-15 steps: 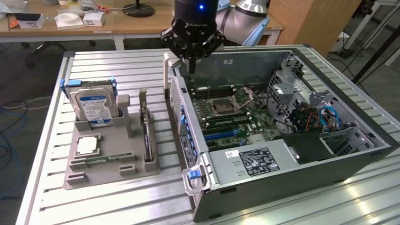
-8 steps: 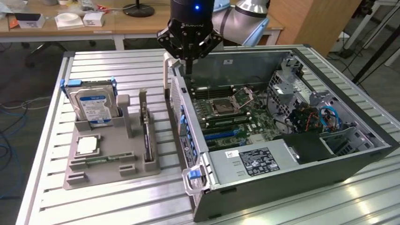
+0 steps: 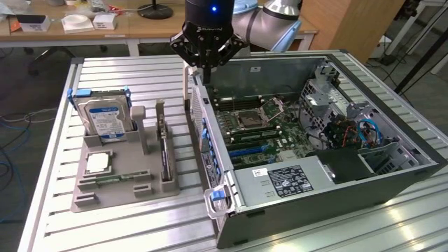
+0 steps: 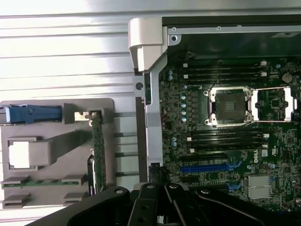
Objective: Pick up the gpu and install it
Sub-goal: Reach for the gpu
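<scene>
One gripper [image 3: 201, 69] sits at the upper middle of the exterior frame, and I read its fingers as pinched together on nothing, over the computer case [image 3: 336, 210] wall. The gpu [image 3: 163, 147] stands edge-on in the grey tray [image 3: 105, 195], left of centre, well apart from them.

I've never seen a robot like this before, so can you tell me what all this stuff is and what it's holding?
The black claw is the robot arm's gripper; it is shut and I see nothing in it. One picture comes from a camera standing off to the side, the other from a camera on the robot's wrist. On the metal table lie an open computer case and a grey tray. The tray holds a hard drive and the gpu, a thin black card standing on edge.
</scene>
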Controlling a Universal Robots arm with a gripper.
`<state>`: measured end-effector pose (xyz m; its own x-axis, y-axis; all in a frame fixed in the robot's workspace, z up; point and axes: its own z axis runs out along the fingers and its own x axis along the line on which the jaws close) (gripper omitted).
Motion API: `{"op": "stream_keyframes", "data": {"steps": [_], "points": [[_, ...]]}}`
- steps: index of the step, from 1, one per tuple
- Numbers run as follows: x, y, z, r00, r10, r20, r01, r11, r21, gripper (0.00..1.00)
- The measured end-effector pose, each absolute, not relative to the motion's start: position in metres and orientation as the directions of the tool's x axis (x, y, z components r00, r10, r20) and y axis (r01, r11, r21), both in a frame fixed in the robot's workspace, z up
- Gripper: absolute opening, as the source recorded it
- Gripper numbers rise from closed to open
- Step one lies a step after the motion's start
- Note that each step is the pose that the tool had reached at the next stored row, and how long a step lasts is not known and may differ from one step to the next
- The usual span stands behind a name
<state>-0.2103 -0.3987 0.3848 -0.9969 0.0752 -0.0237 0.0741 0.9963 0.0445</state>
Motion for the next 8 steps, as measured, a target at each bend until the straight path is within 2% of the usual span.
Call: {"op": "stream_keyframes", "data": {"steps": [8], "points": [[-0.2191, -0.3987, 0.3839, -0.997, 0.075, -0.024, 0.074, 0.996, 0.045, 0.11]]}}
